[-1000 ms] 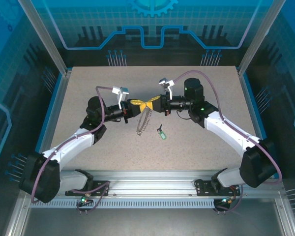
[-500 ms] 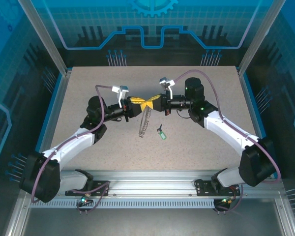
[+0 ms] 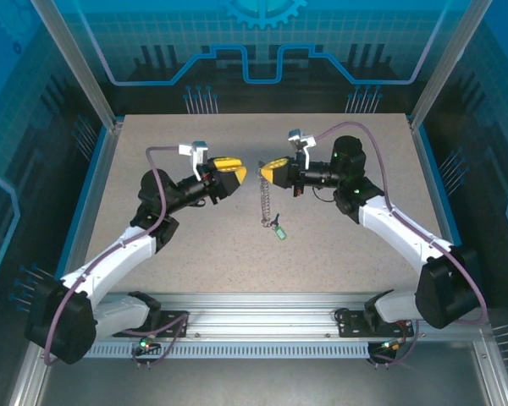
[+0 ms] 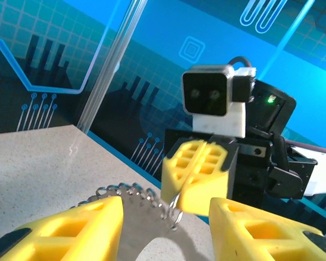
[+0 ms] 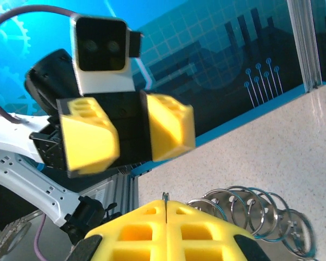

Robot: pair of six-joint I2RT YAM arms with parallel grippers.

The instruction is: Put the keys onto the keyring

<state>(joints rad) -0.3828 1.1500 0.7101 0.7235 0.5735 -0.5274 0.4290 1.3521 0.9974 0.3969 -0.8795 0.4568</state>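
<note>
While right end effector [image 3: 262, 172] pinches the dangling keyring [image 3: 265, 203], left end effector [image 3: 240, 172] parted nearby, key [image 3: 278, 230] below.

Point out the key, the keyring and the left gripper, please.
key [image 3: 280, 234]: top view, on its green tag.
keyring [image 3: 265, 203]: top view, on the middle of the hanging chain of links.
left gripper [image 3: 240, 174]: top view, midway between its yellow fingertips.

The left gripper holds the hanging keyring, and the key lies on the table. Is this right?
No. The right gripper holds the hanging keyring, shut on it; the top external view shows this. The key does lie on the table.
</note>
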